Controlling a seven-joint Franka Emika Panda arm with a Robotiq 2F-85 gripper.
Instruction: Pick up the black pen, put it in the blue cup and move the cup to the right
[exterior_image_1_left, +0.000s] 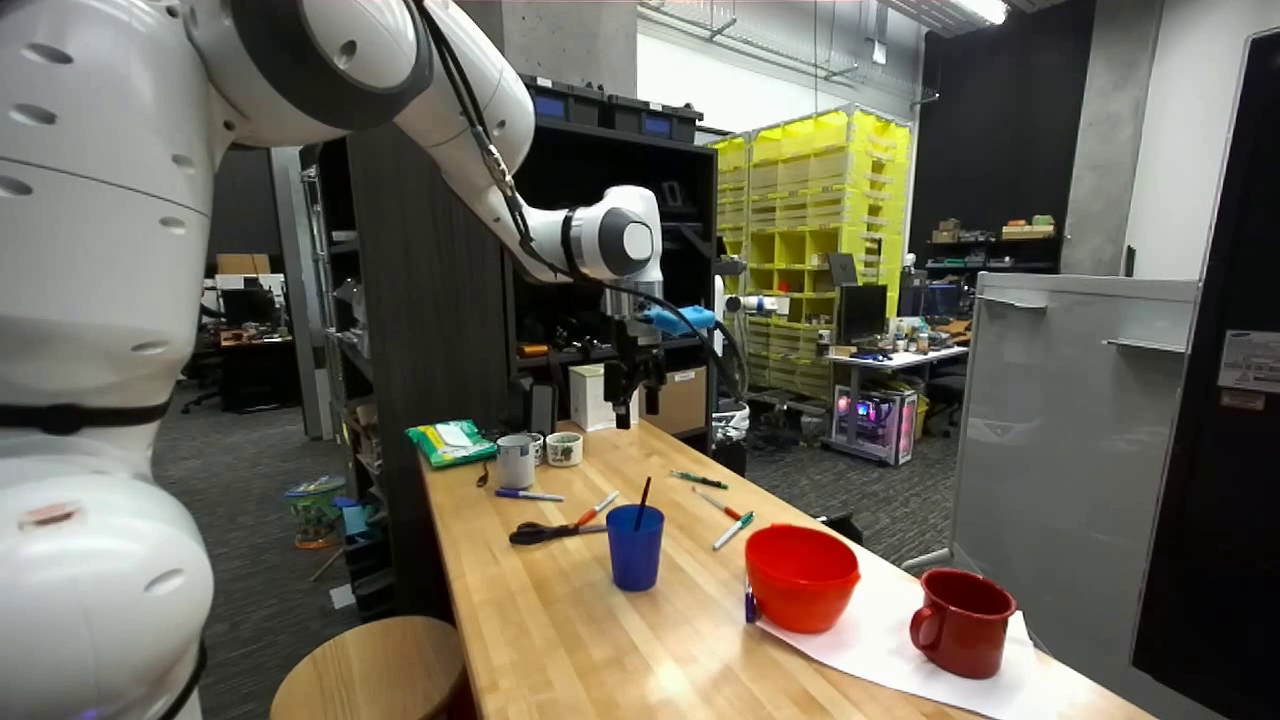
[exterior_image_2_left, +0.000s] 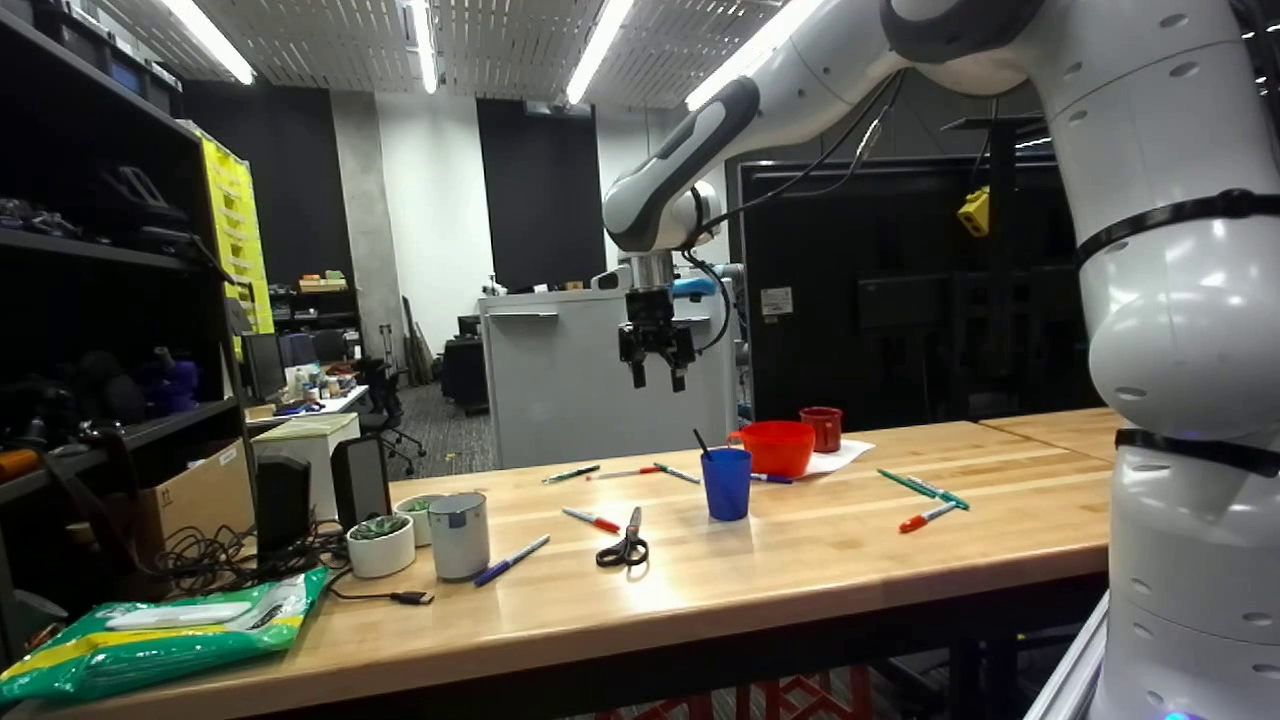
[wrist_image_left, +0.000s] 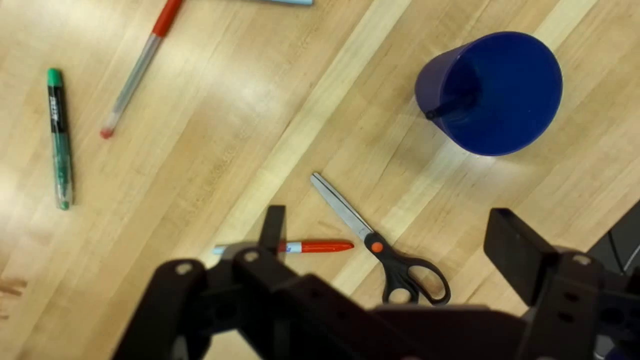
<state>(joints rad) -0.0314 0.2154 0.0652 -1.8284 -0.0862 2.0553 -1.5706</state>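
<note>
We see gripper (exterior_image_2_left: 658, 377) hanging high over wooden table (exterior_image_2_left: 800, 570), fingers spread wide. In both exterior views, blue cup (exterior_image_2_left: 727, 490) stands upright, black pen (exterior_image_2_left: 703, 444) slanting inside, end above rim. We note scissors (exterior_image_2_left: 625, 548) near cup on left, red bowl (exterior_image_2_left: 778, 448) near cup on right, dark red mug (exterior_image_2_left: 822, 430) farther right on white paper (exterior_image_2_left: 847, 455).

White label (exterior_image_1_left: 1250, 360) on the black panel (exterior_image_1_left: 1215, 520) in an exterior view: heading looks like SAMSUNG, rest too small to read. Green pen (wrist_image_left: 60, 140), wrist view: white lettering (wrist_image_left: 54, 107) on the black section, too blurred to make out.
</note>
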